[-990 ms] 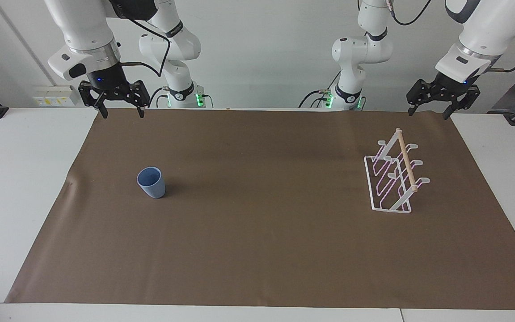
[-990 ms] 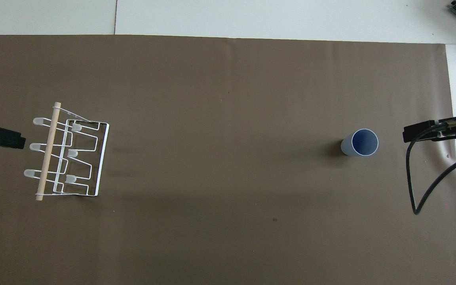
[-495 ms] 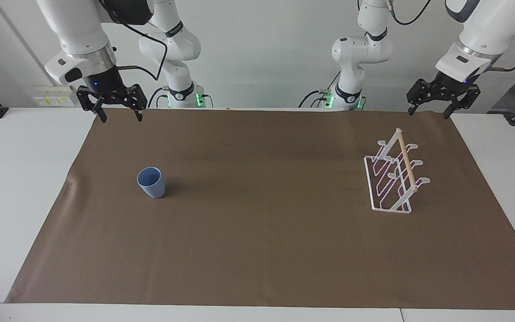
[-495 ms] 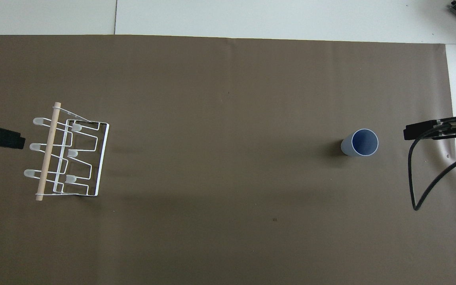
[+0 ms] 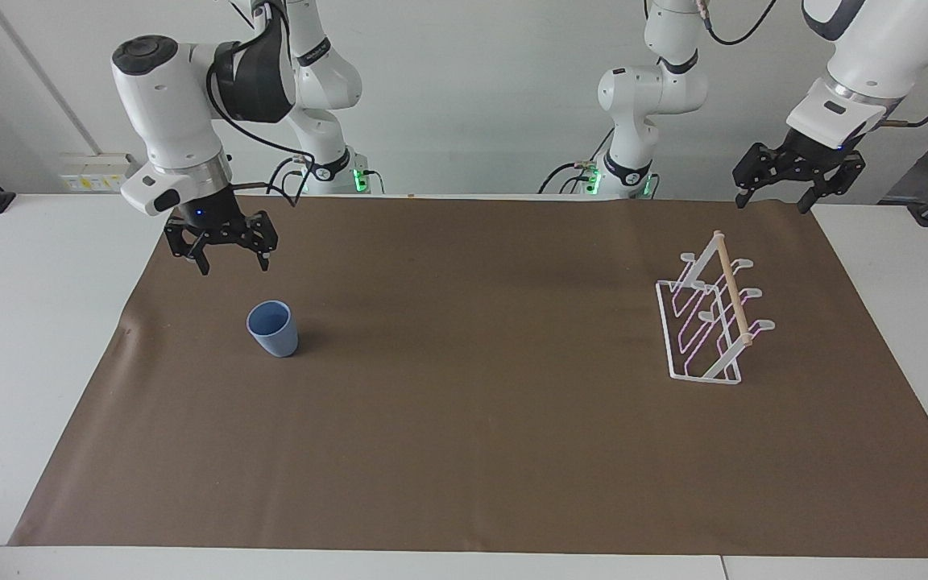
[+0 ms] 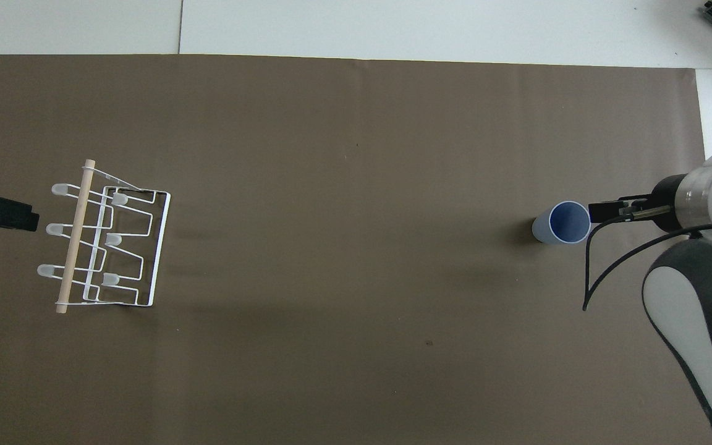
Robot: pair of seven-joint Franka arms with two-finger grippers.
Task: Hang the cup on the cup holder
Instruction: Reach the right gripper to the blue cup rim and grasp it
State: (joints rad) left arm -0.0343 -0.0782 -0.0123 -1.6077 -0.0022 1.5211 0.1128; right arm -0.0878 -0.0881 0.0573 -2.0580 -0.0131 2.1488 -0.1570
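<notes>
The light-blue cup stands upright on the brown mat toward the right arm's end of the table; it also shows in the overhead view, mouth up and empty. The white wire cup holder with its wooden dowel stands toward the left arm's end, also seen from overhead, with nothing on its prongs. My right gripper is open and empty, pointing down high above the mat, not touching the cup. My left gripper is open and empty, waiting over the mat's edge near the cup holder.
The brown mat covers most of the white table. A black cable hangs from the right wrist over the mat beside the cup. Both arm bases stand at the robots' edge of the table.
My right arm has lowered its open gripper nearly straight down, still high above the mat. The cup, the cup holder and the left arm have not moved.
</notes>
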